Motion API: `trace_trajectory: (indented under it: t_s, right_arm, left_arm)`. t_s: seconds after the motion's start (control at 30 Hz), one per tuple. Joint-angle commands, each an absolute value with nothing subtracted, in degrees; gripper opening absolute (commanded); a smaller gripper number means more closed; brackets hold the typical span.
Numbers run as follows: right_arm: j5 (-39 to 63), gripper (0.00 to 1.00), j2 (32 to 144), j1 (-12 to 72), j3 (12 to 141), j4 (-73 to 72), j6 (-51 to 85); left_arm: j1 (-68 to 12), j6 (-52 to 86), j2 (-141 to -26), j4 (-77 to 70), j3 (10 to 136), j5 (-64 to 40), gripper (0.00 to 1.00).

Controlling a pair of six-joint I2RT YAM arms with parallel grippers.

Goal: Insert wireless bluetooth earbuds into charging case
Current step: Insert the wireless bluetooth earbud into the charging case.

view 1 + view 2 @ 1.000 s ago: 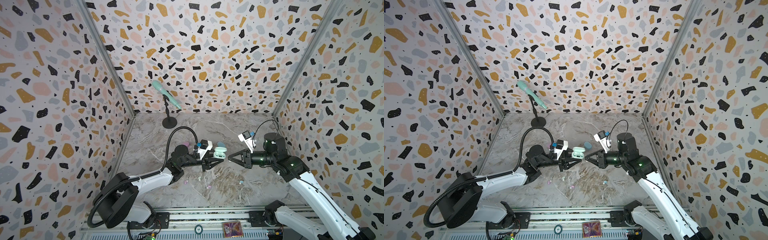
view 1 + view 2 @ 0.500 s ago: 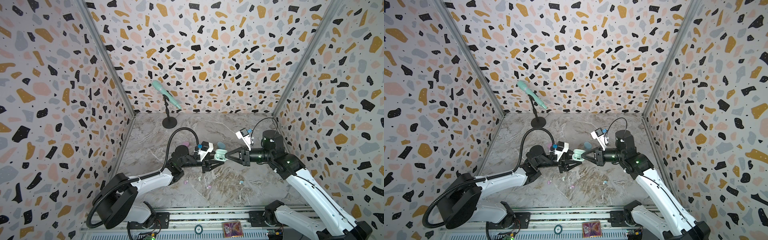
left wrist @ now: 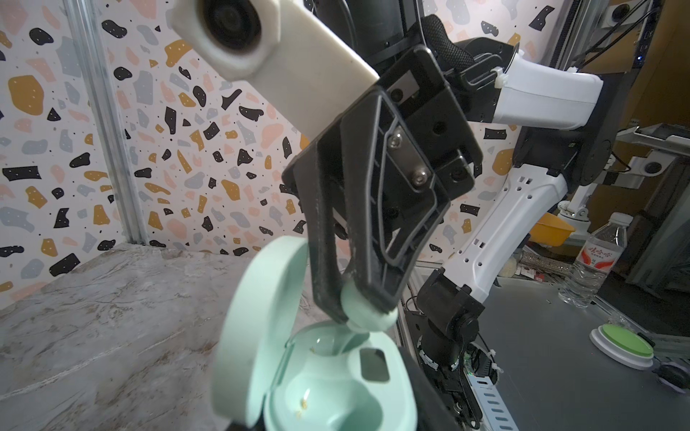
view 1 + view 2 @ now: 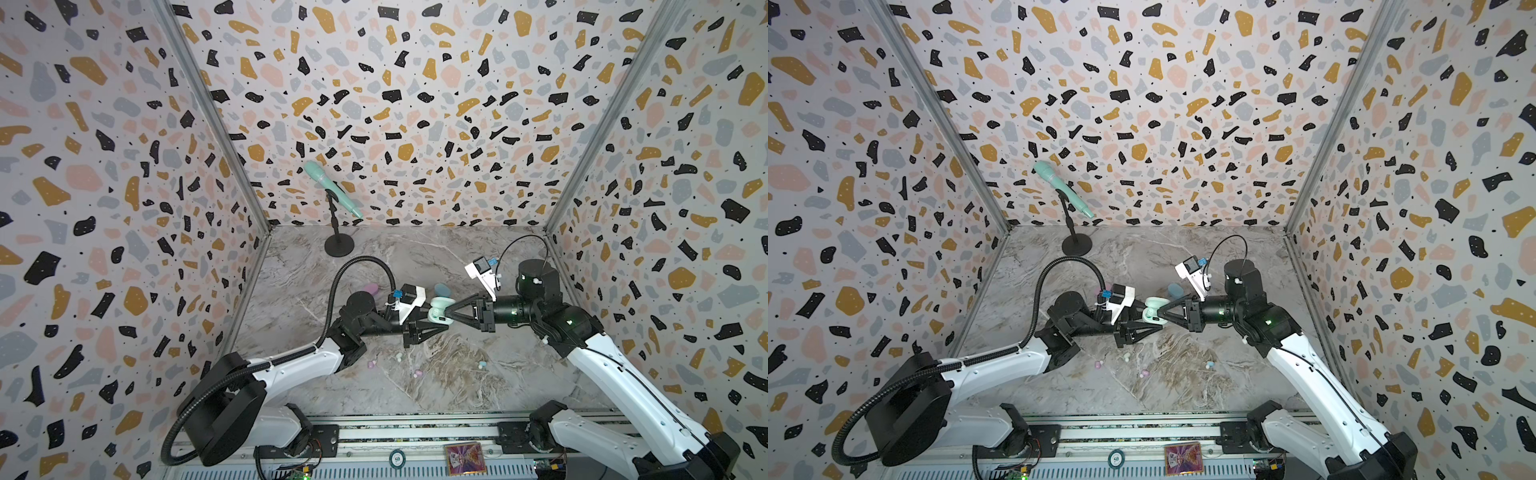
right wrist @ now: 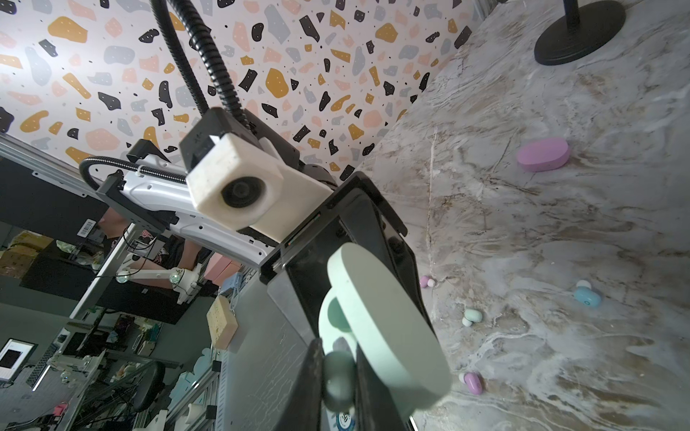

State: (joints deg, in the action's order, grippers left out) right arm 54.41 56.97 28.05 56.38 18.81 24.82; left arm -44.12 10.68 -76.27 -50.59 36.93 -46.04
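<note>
Mint earbud [image 3: 369,315] is pinched in my right pincer [image 4: 448,309], right over a socket of the open mint case [image 3: 336,395], which my left pincer [image 4: 441,325] clamps just beneath. Other earbuds [image 5: 471,316] lie on the worktop [image 5: 522,242] below.

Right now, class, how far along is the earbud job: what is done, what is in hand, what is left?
Done: the mint case is open in the left claw; both wells look empty. In hand: the right claw pinches a mint earbud above one well. Left: seat it, then the loose mint bud, blue bud and two pink buds on the table; the pink case and blue case wait.
</note>
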Motion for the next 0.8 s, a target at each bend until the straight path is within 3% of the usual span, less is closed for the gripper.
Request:
trace_trajectory:
  t_s: [0.0,0.77]
  right_arm:
    - [54.7,0.04,57.0,28.4,56.0,17.8,25.0]
    - [55.4,0.04,57.1,27.1,54.0,14.9,30.7]
  left_arm:
    - [-44.6,9.3,-74.3,-52.6,38.1,-47.6,0.32]
    - [-45.0,8.1,-72.5,-52.5,37.3,-47.9,0.32]
